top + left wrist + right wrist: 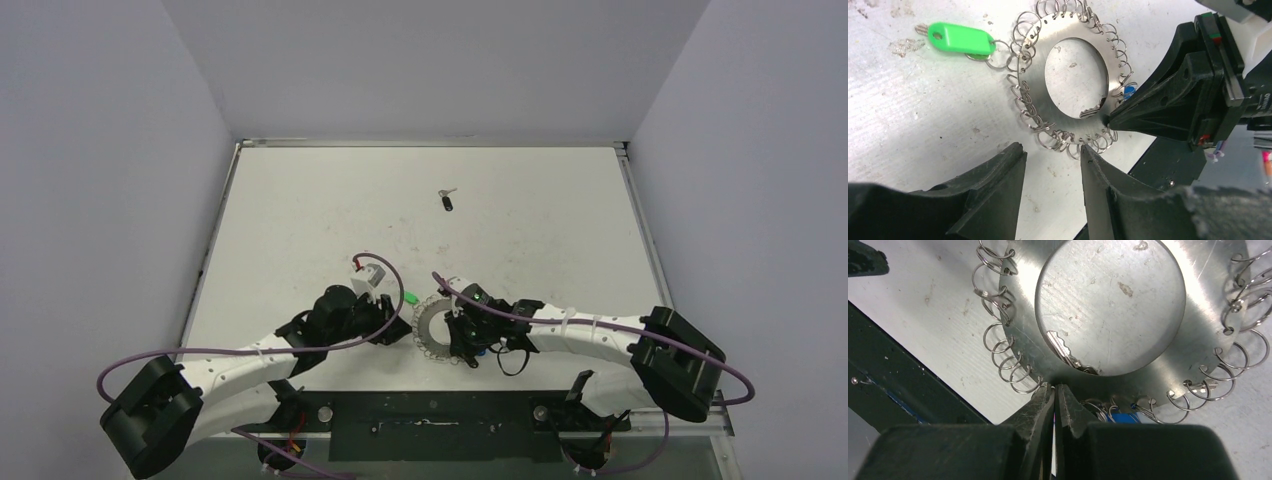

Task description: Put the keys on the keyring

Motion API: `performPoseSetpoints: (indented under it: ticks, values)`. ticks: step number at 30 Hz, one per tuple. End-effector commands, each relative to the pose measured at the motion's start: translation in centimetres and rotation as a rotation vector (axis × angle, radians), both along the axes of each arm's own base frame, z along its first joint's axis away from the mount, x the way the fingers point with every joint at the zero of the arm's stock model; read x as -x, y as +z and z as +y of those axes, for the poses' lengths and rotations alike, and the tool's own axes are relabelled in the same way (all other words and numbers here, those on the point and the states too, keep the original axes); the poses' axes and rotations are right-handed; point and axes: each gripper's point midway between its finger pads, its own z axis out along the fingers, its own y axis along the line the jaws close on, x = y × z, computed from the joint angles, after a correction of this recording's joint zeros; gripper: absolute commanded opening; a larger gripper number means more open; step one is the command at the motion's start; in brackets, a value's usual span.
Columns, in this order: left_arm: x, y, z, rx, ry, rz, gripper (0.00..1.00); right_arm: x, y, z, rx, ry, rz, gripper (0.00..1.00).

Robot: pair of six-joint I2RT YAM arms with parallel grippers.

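1. Keyring [431,328]: a round silvery plate with a hollow centre and small wire loops all round its rim. It lies flat on the table [300,200], close to the near edge, between my two grippers.
2. My right gripper [1054,390]: the fingers are almost closed with a thin gap between them. The tips touch the keyring's outer rim on the side nearest that arm. I cannot tell whether anything is pinched between them.
3. My left gripper [1050,162]: the fingers [998,190] stand partway apart with nothing between them. The tips sit just beside the rim loops on the opposite side of the keyring.
4. Key blade [1062,351]: silver and toothed. It juts into the hollow centre from under the plate's inner edge, right by my right fingertips. Its head is hidden.
5. Black-headed key [447,203]: one small piece with a silver blade. It lies alone on the far half of the table, well apart from the keyring and both grippers.
6. Green tag [960,39]: plastic, lying flat on the table, with its small split ring touching the rim loops.
7. Blue piece [1120,417]: glimpsed under the loops just beside my right fingers. It is mostly hidden.
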Motion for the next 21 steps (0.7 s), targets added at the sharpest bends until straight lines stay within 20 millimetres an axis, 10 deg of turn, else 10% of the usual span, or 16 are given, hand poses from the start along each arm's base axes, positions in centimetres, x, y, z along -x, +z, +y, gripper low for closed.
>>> performPoseSetpoints:
  ticks: [1,8,21]
  values:
    - [-0.8,1.9,-0.8,0.022,-0.060,-0.168,0.42,-0.1,1.6,0.4,-0.041,0.023,-0.030,0.00]
    - [-0.9,2.4,-0.6,0.005,-0.089,-0.278,0.42,-2.6,3.4,2.2,-0.068,0.007,-0.096,0.08]
    - [-1.6,1.8,0.8,-0.027,0.033,-0.203,0.43,-5.6,0.9,5.8,-0.102,-0.044,-0.022,0.27]
